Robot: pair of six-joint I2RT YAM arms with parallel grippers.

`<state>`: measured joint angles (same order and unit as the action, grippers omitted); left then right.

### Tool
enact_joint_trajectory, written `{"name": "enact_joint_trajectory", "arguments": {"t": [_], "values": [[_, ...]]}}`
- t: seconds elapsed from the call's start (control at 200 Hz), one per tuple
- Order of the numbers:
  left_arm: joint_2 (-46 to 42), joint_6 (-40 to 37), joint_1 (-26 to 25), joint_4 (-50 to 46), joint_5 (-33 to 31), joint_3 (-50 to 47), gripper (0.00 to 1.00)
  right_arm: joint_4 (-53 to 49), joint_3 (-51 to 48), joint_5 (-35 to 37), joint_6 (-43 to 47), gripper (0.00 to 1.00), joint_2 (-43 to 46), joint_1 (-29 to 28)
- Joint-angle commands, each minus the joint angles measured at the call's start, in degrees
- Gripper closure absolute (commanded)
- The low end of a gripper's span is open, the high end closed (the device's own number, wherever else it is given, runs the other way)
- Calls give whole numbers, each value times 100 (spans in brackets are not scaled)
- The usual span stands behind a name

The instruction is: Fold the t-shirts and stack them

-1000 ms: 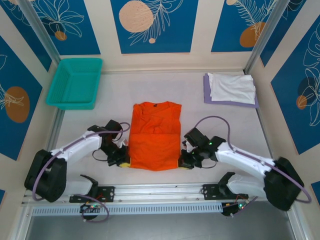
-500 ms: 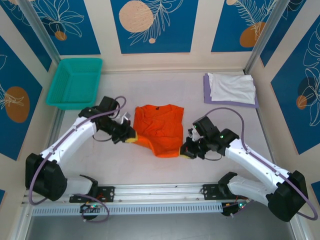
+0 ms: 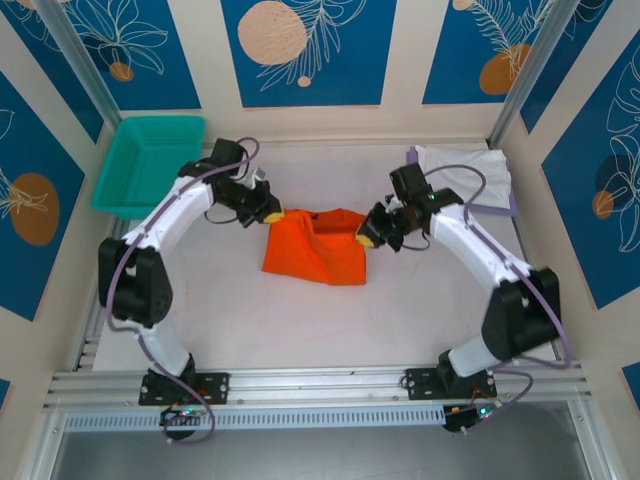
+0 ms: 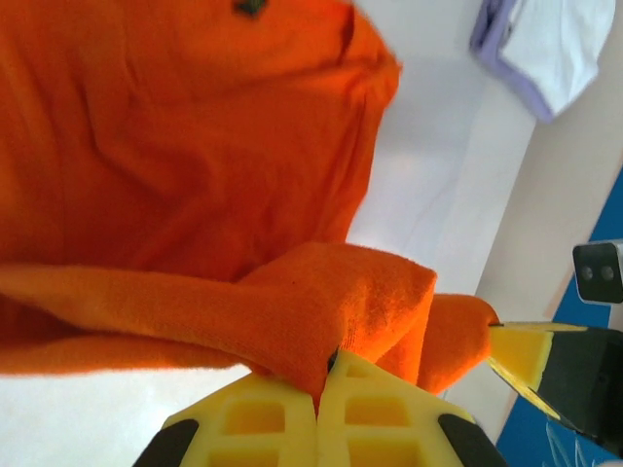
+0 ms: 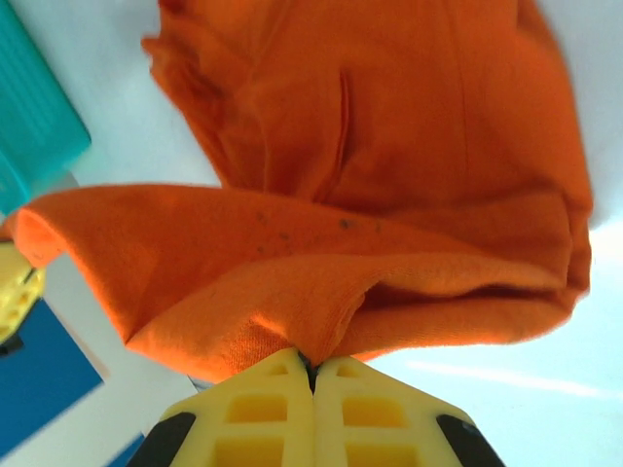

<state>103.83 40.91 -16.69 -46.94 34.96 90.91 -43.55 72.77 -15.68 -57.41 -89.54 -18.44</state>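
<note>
Fold under way: you have carried the near hem of the orange t-shirt (image 3: 315,255) back toward its collar, left jaws and right jaws each pinching a corner. It lies mid-counter (image 3: 300,330), nearly halved. The white t-shirt (image 3: 465,175) waits far right atop the lavender t-shirt (image 3: 412,190).

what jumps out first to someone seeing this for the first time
The bright orange t-shirt at the middle of the table, pinched at either side by the shut left gripper and right gripper. Then the teal basket at far left, and the white t-shirt lying on the lavender t-shirt at far right.
</note>
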Motion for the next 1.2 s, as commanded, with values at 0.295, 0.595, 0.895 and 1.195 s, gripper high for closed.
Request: {"name": "enact_joint_trajectory", "arguments": {"t": [0.295, 0.595, 0.895, 1.195], "values": [[2638, 523, 449, -513, -1063, 2839, 50, -1086, 3229, -168, 68, 89, -3740, 970], [1531, 248, 406, -418, -1302, 2494, 31, -884, 2705, -48, 313, 37, -2479, 1057], [289, -388, -624, 561, -1114, -52, 50, 543, 308, -453, 477, 66, -1016, -159], [1159, -1132, -818, 680, -1172, -810, 51, 1246, -650, -332, 99, 69, -1669, -681]]}}
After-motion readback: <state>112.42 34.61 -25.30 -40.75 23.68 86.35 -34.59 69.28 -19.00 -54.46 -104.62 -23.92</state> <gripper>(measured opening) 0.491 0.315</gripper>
